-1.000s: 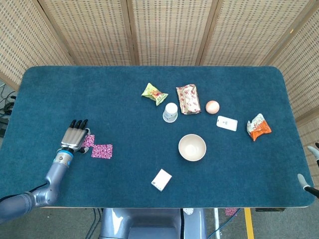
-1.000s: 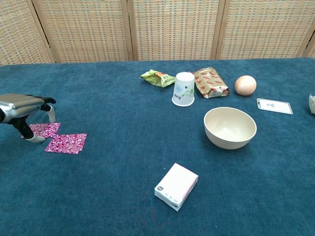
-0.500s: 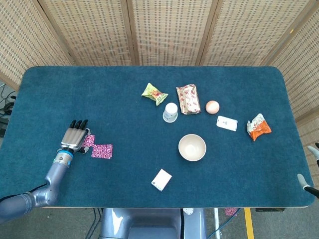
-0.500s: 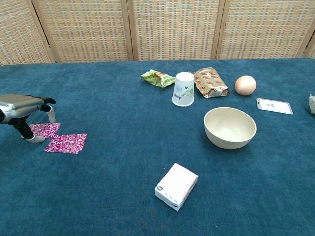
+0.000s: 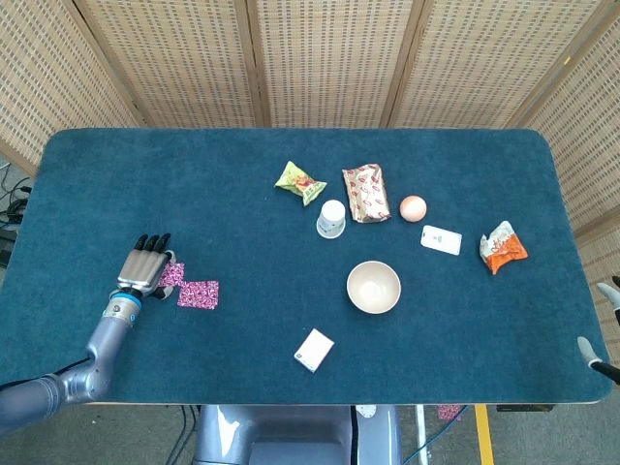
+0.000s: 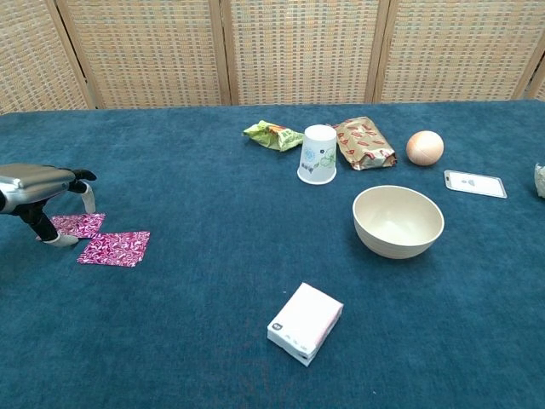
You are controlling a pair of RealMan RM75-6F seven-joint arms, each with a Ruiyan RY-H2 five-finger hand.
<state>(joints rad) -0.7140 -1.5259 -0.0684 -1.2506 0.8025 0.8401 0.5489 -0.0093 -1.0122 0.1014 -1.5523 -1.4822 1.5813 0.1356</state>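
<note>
Left hand (image 5: 143, 265) at the table's (image 5: 116, 184) left edge, palm down, fingers (image 6: 88, 198) arched over the rear pink packet (image 6: 77, 225), tips touching it; nothing grasped, fingers apart. Front pink packet (image 6: 114, 248) just beside the first, flat on the cloth, corner to corner with it. Right hand (image 5: 601, 329) barely visible at the right border of the head view, off the table edge; finger state impossible to tell. Mid-table: bowl (image 5: 374, 287) upright, white box (image 5: 314, 350) near the front edge, inverted cup (image 5: 331, 219) behind the bowl. Beside the cup: green packet (image 5: 300, 181) and brown bag (image 5: 365, 192); further right, ball (image 5: 413, 206), card (image 5: 441, 239), orange packet (image 5: 503, 247).
</note>
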